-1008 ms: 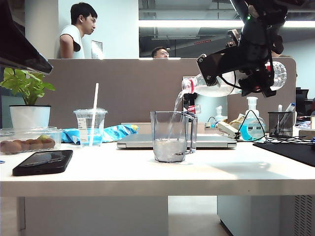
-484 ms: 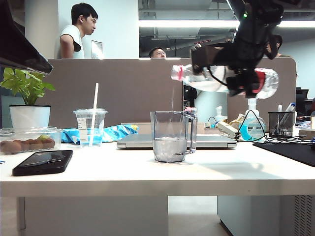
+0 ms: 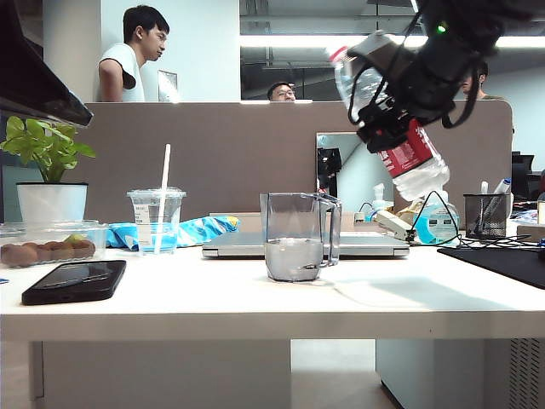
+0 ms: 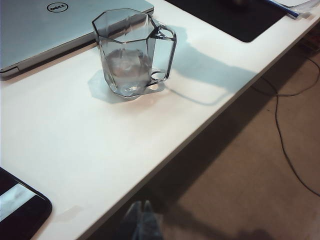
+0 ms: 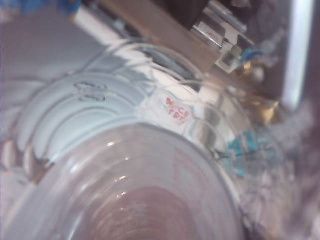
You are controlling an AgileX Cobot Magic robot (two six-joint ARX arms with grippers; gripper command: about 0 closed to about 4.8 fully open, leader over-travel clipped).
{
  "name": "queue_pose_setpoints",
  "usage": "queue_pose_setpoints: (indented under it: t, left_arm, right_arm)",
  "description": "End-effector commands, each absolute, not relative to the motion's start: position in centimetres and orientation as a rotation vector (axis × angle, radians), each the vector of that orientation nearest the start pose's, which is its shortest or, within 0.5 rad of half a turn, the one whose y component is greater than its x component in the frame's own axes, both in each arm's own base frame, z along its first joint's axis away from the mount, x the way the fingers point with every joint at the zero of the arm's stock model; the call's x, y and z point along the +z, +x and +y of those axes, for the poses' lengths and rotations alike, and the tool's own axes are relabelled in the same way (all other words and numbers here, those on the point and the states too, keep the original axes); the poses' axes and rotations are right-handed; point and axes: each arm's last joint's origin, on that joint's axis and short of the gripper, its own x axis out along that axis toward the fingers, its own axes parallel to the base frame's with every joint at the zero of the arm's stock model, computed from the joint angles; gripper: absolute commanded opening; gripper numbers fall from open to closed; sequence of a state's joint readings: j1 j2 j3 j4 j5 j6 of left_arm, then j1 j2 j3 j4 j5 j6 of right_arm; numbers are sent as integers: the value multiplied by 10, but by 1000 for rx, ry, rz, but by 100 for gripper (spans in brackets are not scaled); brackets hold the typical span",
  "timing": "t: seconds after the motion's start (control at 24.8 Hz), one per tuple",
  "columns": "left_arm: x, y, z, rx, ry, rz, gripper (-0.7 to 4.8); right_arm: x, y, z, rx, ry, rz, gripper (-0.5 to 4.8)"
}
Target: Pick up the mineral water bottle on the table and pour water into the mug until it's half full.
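Fingers of the right gripper (image 3: 393, 109) clamp the mineral water bottle (image 3: 400, 136), tilted neck-up above the mug (image 3: 295, 236) on the table (image 3: 255, 298). Off the table's edge, the left gripper (image 4: 142, 220) looks pressed together.

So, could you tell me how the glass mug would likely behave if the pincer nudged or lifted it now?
The mug looks thick-based and partly filled, so it would probably slide rather than tip. Its glass walls seem rigid but breakable. The water could slosh if pushed fast. The right pincer holds the mineral water bottle above; the left pincer hangs off the table edge.
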State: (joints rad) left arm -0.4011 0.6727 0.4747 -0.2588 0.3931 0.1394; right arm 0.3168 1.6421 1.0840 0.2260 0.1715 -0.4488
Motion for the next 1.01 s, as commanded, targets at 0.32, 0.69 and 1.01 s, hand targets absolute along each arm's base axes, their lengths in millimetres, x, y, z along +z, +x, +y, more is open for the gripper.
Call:
queue_pose_setpoints:
  t: [0.32, 0.69, 1.01]
  left_arm:
    - [240, 134, -69, -823, 134, 390, -4]
    - [240, 134, -69, -823, 135, 389, -4]
    - [240, 134, -69, -824, 135, 389, -4]
  right_arm:
    - [207, 329, 94, 235, -114, -42, 252]
    - [162, 336, 97, 267, -36, -54, 252]
    - [152, 337, 98, 289, -43, 10, 252]
